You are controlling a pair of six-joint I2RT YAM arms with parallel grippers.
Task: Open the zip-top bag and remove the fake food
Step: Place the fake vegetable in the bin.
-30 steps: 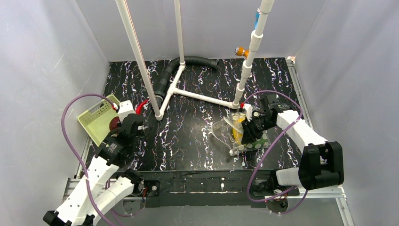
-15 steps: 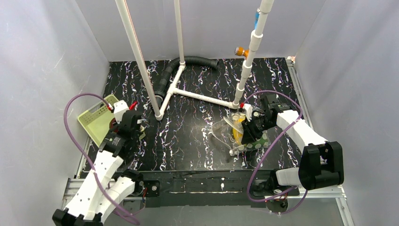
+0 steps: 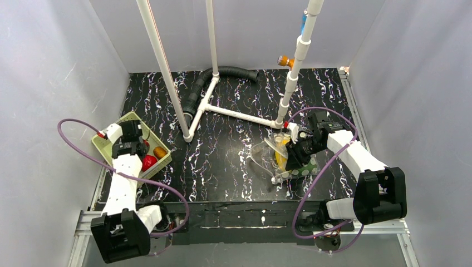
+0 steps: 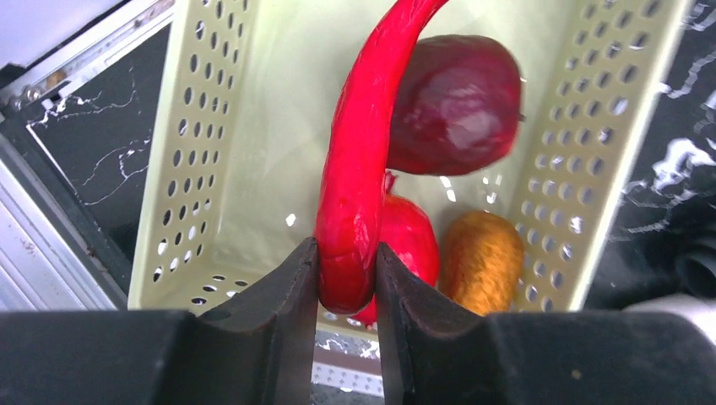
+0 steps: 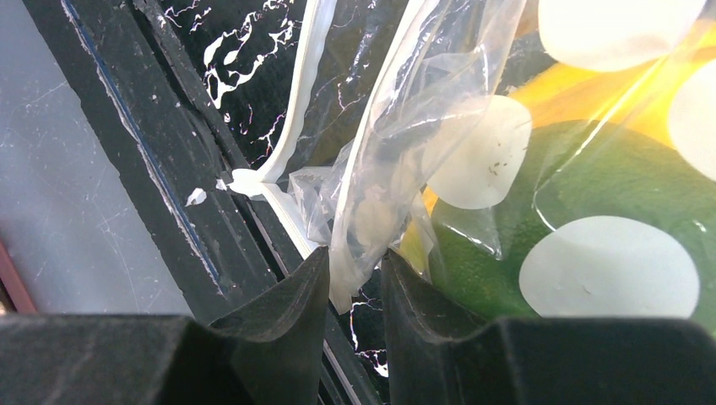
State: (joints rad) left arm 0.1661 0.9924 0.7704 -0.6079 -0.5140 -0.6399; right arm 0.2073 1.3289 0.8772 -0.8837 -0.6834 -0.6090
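Left wrist view: left tool point(image 4: 346, 270) was pinching the lower end of a red chili point(image 4: 363, 143), long, curved, glossy smooth plastic, held over the pale green basket point(image 4: 211, 126). That basket was rigid, rectangular, walls punched with rows of round holes. Inside lay a dark red round piece point(image 4: 460, 101) with shiny skin, a bright red round one point(image 4: 409, 240) and an orange-brown oval point(image 4: 481, 257), rough and matte.

Right wrist view: right tool point(image 5: 355, 278) was part open around a crumpled fold of the zip-top bag point(image 5: 422, 143), thin clear floppy film printed with pale whitish round dots. Its white zip strip point(image 5: 295, 110) curled off to one side. Through the film showed a yellow banana point(image 5: 591, 84) and a smooth green piece point(image 5: 608, 186).

Top external view: basket sat at the left edge of the black, white-veined tabletop point(image 3: 222, 161). Bag lay right of centre, just near of a white pipe point(image 3: 292, 72) base, well apart from the basket.
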